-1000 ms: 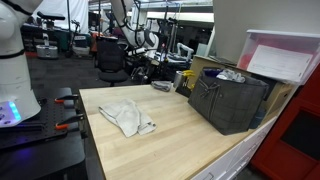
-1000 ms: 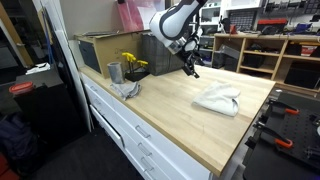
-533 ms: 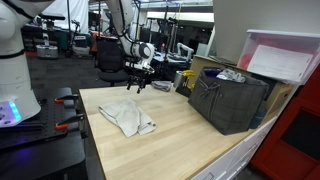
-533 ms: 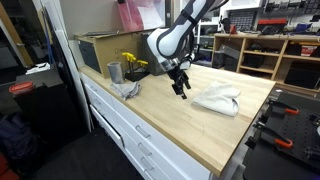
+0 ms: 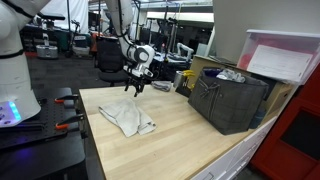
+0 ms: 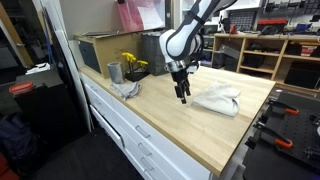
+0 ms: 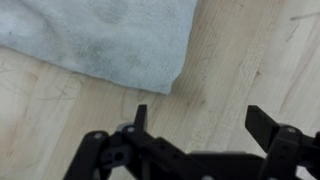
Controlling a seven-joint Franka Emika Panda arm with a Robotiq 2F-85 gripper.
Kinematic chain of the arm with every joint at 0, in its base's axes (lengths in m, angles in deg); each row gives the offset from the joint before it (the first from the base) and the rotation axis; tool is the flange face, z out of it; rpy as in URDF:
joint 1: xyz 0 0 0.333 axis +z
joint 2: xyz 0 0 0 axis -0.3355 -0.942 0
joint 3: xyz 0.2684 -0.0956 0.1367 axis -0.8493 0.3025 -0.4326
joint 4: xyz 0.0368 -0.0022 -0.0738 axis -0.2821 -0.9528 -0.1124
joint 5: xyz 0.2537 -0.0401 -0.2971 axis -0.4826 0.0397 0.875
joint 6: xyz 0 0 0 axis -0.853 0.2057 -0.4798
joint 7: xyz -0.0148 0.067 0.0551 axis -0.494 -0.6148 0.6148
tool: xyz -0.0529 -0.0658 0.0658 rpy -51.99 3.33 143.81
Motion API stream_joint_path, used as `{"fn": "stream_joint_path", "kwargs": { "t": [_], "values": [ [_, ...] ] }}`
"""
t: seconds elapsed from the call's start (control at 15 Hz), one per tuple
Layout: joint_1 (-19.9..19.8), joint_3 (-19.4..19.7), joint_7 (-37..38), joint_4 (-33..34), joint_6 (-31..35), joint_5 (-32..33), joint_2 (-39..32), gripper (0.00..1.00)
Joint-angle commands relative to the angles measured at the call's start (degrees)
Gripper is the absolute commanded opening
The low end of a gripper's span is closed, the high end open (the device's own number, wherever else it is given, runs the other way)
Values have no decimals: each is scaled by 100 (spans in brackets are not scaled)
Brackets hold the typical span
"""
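Observation:
A crumpled pale grey cloth [image 5: 127, 117] lies on the light wooden tabletop [image 5: 170, 135]; it also shows in an exterior view [image 6: 217, 99] and fills the upper left of the wrist view [image 7: 95, 40]. My gripper [image 5: 135, 88] hangs open and empty just above the table, beside the cloth's edge; it also shows in an exterior view [image 6: 182, 93]. In the wrist view my gripper [image 7: 198, 115] has its jaws spread wide over bare wood, with the cloth's corner just ahead of the fingers.
A dark crate [image 5: 229, 98] with items stands at one end of the table. A metal cup [image 6: 114, 72], a small grey rag [image 6: 128, 89] and a yellow thing [image 6: 132, 64] sit near the far corner. Clamps [image 6: 283, 142] lie on a side bench.
My gripper has come down from high at the back of the table and moved toward the cloth, now low beside its edge. The cloth has not moved.

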Motion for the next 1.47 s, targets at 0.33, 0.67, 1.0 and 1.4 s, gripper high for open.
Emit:
{"fn": "stream_joint_path", "kwargs": {
  "t": [0.33, 0.67, 1.0, 1.4],
  "values": [
    [81, -121, -412, -2161, -514, -107, 1729, 100],
    [142, -95, -406, -2060, -378, -217, 1557, 100],
    [176, -61, -321, -1949, -288, -138, 1445, 100],
    [198, 308, 506, -2398, 1882, 55, 1746, 100]
  ]
}}
